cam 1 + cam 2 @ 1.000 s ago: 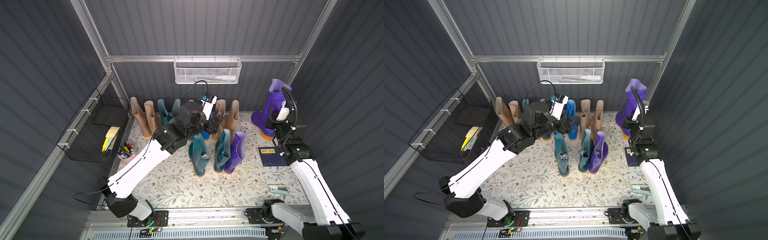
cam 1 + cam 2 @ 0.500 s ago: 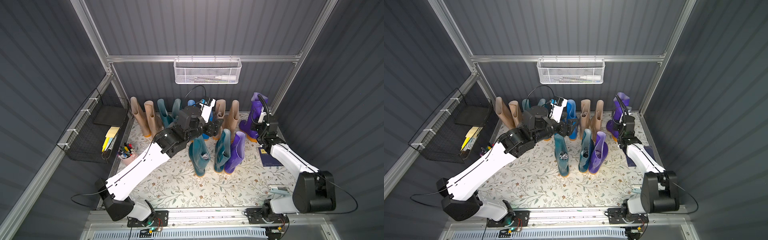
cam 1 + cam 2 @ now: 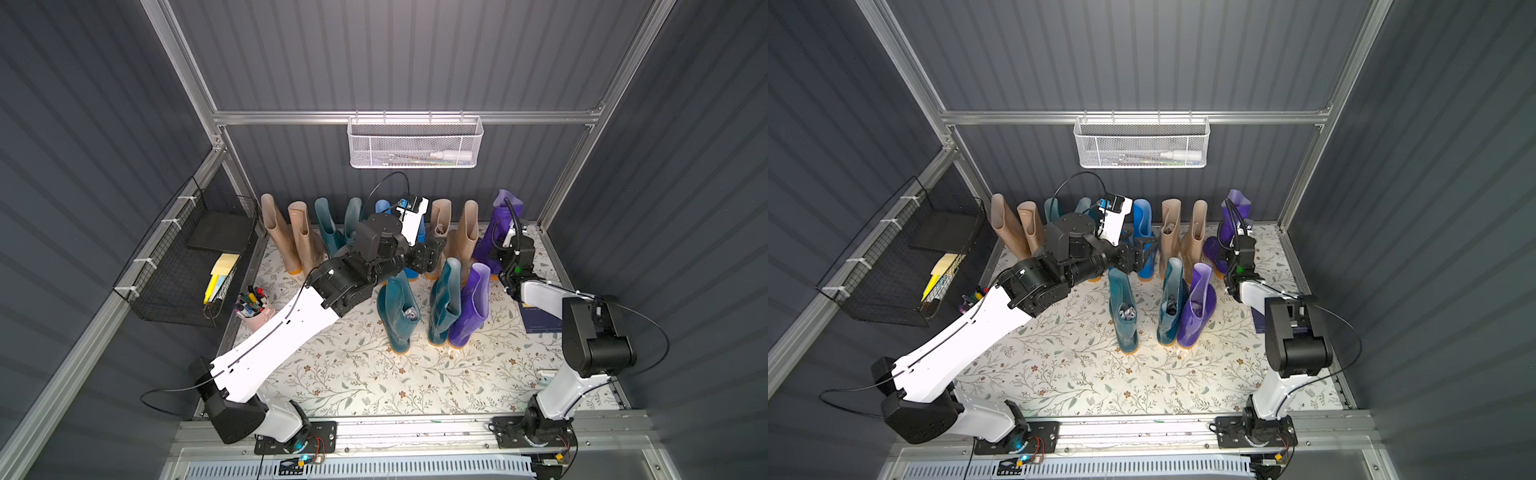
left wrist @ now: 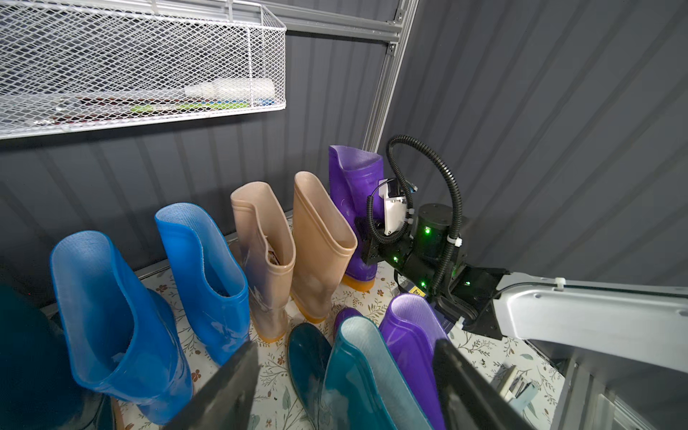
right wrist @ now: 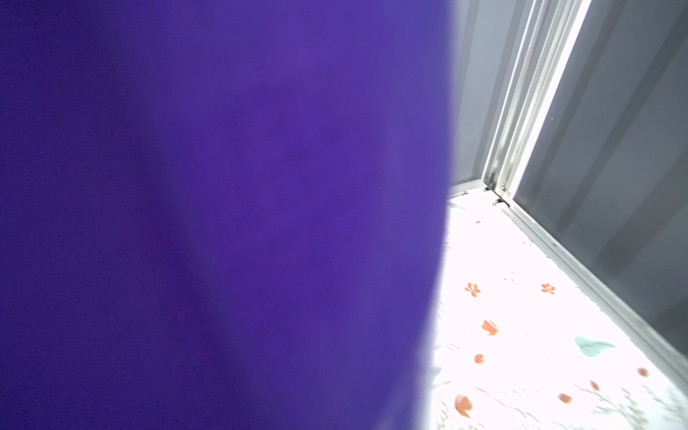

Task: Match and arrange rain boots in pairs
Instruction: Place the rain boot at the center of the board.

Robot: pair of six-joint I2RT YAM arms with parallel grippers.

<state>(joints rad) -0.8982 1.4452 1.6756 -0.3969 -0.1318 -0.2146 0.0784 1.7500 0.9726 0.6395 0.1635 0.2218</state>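
Along the back wall stand two beige rain boots (image 3: 276, 232), two dark teal ones (image 3: 328, 228), two bright blue ones (image 4: 111, 298) and two more beige ones (image 4: 320, 242). At that row's right end is a purple boot (image 3: 503, 212) (image 4: 353, 186), its sole on the mat. My right gripper (image 4: 366, 238) is shut on its shaft, and purple (image 5: 223, 223) fills the right wrist view. In front stand a teal boot (image 3: 397, 307), another teal boot (image 3: 444, 299) and a second purple boot (image 3: 471, 303). My left gripper (image 3: 432, 257) (image 4: 346, 346) hangs open and empty above the front teal and purple boots.
A white wire basket (image 3: 415, 143) hangs on the back wall and a black wire basket (image 3: 187, 257) on the left wall. A pink cup of pens (image 3: 251, 303) sits at the floral mat's (image 3: 353, 374) left edge. A dark blue book (image 3: 536, 320) lies under the right arm.
My right arm has brought the purple boot down from high on the right to the back row, beside the beige pair. The left gripper has barely shifted.
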